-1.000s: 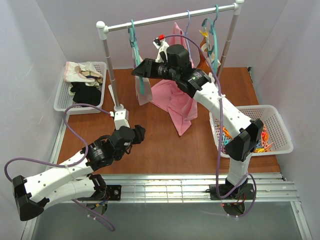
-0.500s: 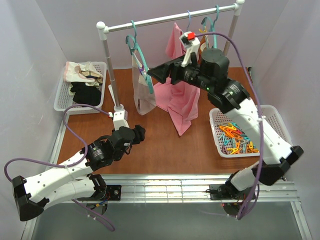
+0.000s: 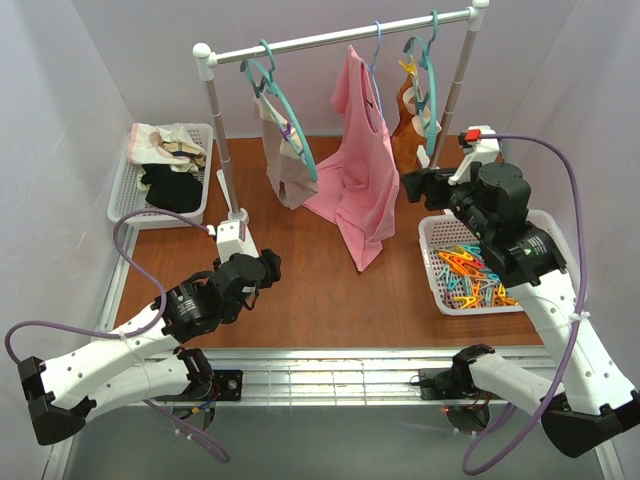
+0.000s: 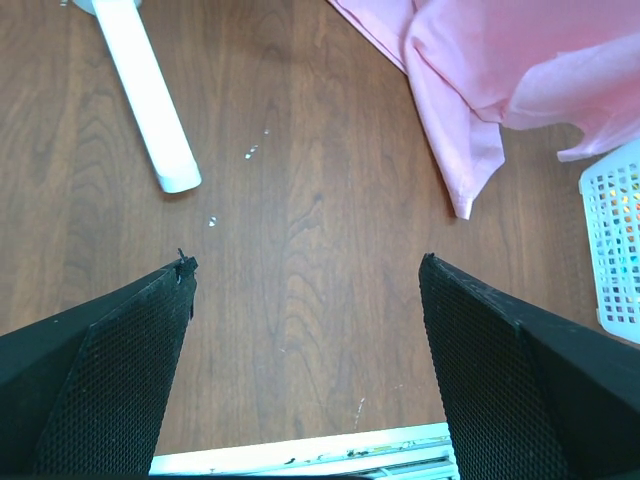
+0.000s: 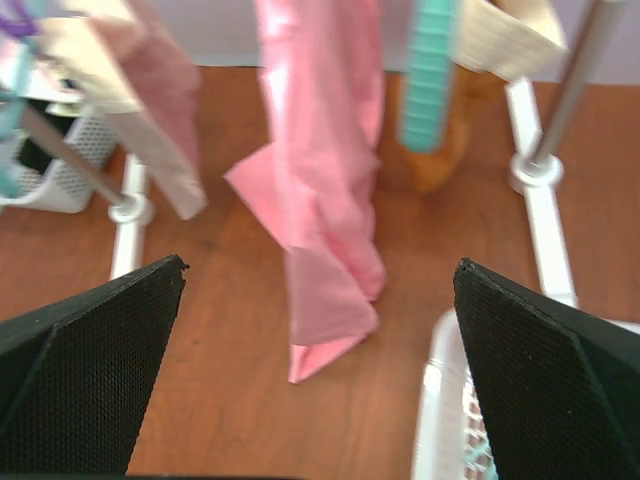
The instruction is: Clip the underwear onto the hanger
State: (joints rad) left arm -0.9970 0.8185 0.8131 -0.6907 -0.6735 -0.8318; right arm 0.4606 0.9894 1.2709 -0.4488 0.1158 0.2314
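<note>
Right wrist view is pretty smeared. The underwear [image 5: 135, 95] is just a pale blur cut off at the top left there, and its hanger barely shows. In the top view the fabric covers part of the hanger [image 3: 300, 143]. There's a small purplish bit on its arm, too small to tell whether it's a clip. The left wrist view doesn't catch either one, only wood, the rack's white foot [image 4: 150, 100], part of the pink top [image 4: 500, 70], a basket's edge and the metal rail at the bottom.

The underwear [image 3: 285, 180] hangs off the teal hanger near the left end of the rail [image 3: 330, 38], over the back of the bench [image 3: 330, 290].

- **Right gripper:** The right gripper [image 3: 412, 187] sits well apart to the right, fingers spread wide with nothing between them. The pink top is between it and the underwear.
- **Left gripper:** The left gripper [image 3: 272, 265] is low near the front of the bench, also well away. Its fingers are apart over bare wood.

The hanger's long axis slants from upper left to lower right in the top view, hook over the rail. The underwear drapes straight down from it, long side running toward the bench.
</note>
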